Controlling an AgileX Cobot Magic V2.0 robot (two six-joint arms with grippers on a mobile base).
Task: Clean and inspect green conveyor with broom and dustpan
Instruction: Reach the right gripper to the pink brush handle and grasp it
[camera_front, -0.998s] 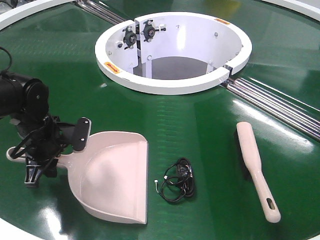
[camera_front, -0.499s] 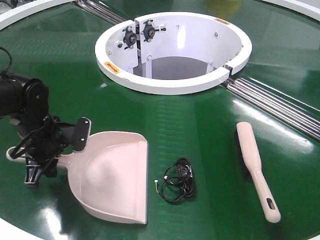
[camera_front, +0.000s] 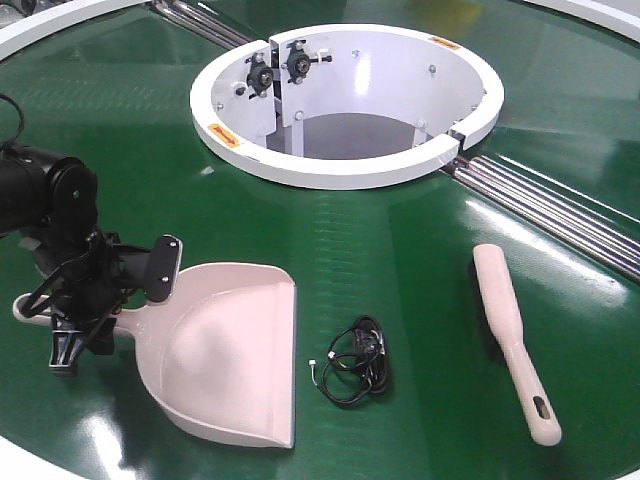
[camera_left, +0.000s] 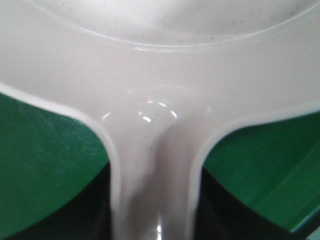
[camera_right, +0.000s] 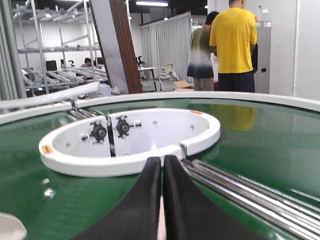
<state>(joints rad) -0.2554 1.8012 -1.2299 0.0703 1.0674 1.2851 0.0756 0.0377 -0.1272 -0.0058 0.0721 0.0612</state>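
Note:
The dustpan (camera_front: 225, 350) lies flat on the green conveyor (camera_front: 400, 250), scoop mouth toward the near right. My left gripper (camera_front: 118, 312) is shut on its slim handle, near where it joins the scoop. In the left wrist view the dustpan (camera_left: 160, 75) fills the frame, and the handle runs between the dark fingers (camera_left: 90, 220) of the left gripper (camera_left: 152, 215). The broom (camera_front: 510, 335) lies loose on the belt at the right, handle toward the near edge. My right gripper (camera_right: 162, 170) hovers above the belt with its fingers pressed together, facing the white ring; it is outside the front view.
A tangled black cable (camera_front: 358, 360) lies between the dustpan and the broom. The white ring opening (camera_front: 345, 165) sits at the belt's centre, with steel rollers (camera_front: 560, 210) running off to the right. Two people (camera_right: 232, 45) stand beyond the conveyor's far rim.

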